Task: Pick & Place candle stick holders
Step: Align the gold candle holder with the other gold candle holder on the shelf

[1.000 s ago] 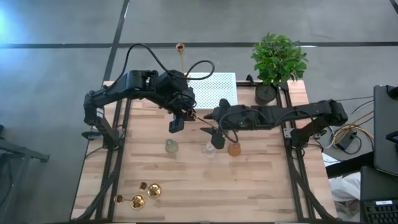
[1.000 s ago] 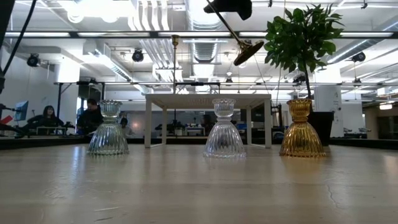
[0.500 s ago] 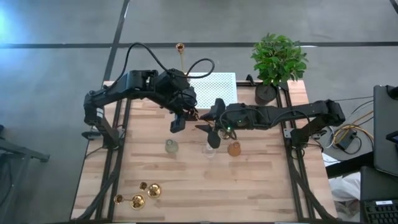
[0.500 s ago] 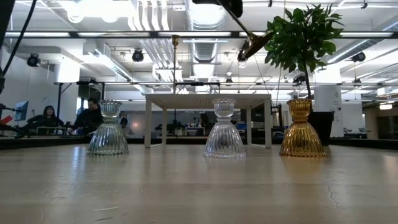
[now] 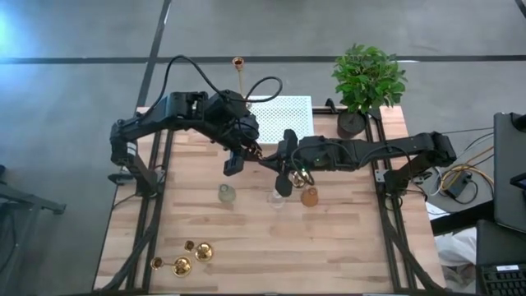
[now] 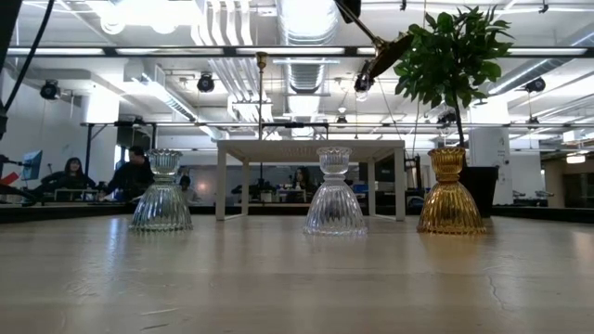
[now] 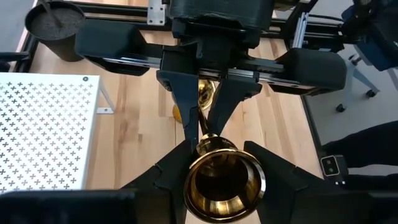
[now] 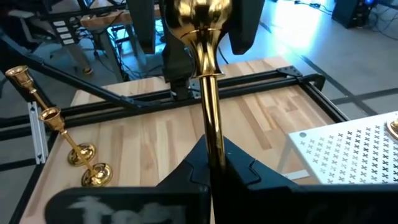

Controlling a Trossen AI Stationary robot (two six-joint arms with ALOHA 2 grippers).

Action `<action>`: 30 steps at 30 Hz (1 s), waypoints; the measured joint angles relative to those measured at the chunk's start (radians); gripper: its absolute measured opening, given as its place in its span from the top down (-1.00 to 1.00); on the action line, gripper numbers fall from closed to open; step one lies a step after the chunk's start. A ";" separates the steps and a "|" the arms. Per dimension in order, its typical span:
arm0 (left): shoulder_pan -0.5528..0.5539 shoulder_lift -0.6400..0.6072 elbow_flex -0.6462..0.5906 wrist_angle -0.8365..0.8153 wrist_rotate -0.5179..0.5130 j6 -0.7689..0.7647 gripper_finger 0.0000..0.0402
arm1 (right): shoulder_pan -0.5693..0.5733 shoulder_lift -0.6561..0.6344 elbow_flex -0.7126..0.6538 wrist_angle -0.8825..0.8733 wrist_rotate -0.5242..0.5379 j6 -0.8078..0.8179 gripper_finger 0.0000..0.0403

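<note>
Both dark arms reach inward and meet above the middle of the pale wooden counter (image 5: 329, 247). The left gripper (image 7: 211, 168) clasps a shiny brass candle stick holder (image 7: 221, 177) by its flared top cup — the right gripper (image 8: 214, 163) is clamped on its thin stem.

candlestick (image 8: 208, 93) top cup (beyond the right wrist view's edge)

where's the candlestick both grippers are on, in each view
high view: candlestick mid-table, between left gripper and right gripper.
low view: up top, tilted beside the plant.
left wrist view: flared top cup bottom centre.
right wrist view: stem running up the centre.
shared landmark: white perforated board.
</note>
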 joint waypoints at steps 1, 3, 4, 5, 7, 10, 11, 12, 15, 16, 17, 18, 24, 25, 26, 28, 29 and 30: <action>0.000 0.000 0.000 -0.001 0.002 0.000 0.30 | 0.000 0.000 0.001 0.000 0.000 0.001 0.96; 0.000 0.000 0.000 -0.001 0.005 -0.001 0.30 | 0.000 0.000 0.003 -0.001 -0.005 0.002 0.96; 0.000 0.000 0.000 0.000 0.006 -0.001 0.30 | 0.000 0.000 0.005 -0.001 -0.009 0.006 0.96; 0.000 0.000 0.000 -0.001 0.007 -0.001 0.30 | 0.000 0.000 0.006 0.000 -0.011 0.010 0.96; 0.000 -0.001 0.000 -0.002 0.007 -0.001 0.30 | 0.000 0.000 0.007 0.000 -0.011 0.013 0.95; -0.001 -0.001 0.000 -0.002 0.002 0.000 0.30 | 0.000 0.000 0.010 0.005 -0.010 0.040 0.90; -0.001 -0.001 0.000 -0.002 0.000 0.000 0.31 | 0.000 0.000 0.011 0.008 -0.009 0.051 0.87; -0.001 -0.001 0.000 -0.004 -0.001 -0.001 0.31 | -0.001 -0.001 0.013 0.013 -0.008 0.062 0.84; 0.000 0.002 -0.002 -0.024 -0.006 -0.002 0.31 | -0.001 -0.006 0.016 0.020 -0.008 0.066 0.72; 0.000 0.002 -0.002 -0.026 -0.006 -0.002 0.31 | -0.001 -0.007 0.016 0.020 -0.010 0.066 0.68; -0.001 0.002 -0.002 -0.027 -0.007 -0.002 0.31 | -0.001 -0.007 0.016 0.019 -0.014 0.066 0.64; -0.001 0.002 -0.002 -0.030 -0.008 -0.003 0.31 | -0.001 -0.006 0.016 0.015 -0.022 0.065 0.61; -0.001 0.002 -0.002 -0.032 -0.008 -0.004 0.31 | -0.001 -0.006 0.016 0.008 -0.056 0.072 0.54; -0.001 0.002 -0.002 -0.031 -0.007 -0.004 0.31 | -0.001 -0.006 0.016 0.003 -0.056 0.071 0.56; -0.001 0.002 -0.002 -0.031 -0.007 -0.004 0.31 | 0.000 -0.006 0.016 -0.004 -0.056 0.069 0.60; -0.001 0.002 -0.002 -0.031 -0.003 -0.005 0.31 | -0.001 -0.006 0.016 -0.024 -0.060 0.068 0.75; -0.001 0.002 -0.002 -0.031 -0.002 -0.005 0.31 | -0.001 -0.006 0.016 -0.033 -0.063 0.062 0.85; -0.001 0.002 -0.002 -0.031 0.001 -0.006 0.31 | 0.000 -0.006 0.016 -0.037 -0.067 0.048 0.89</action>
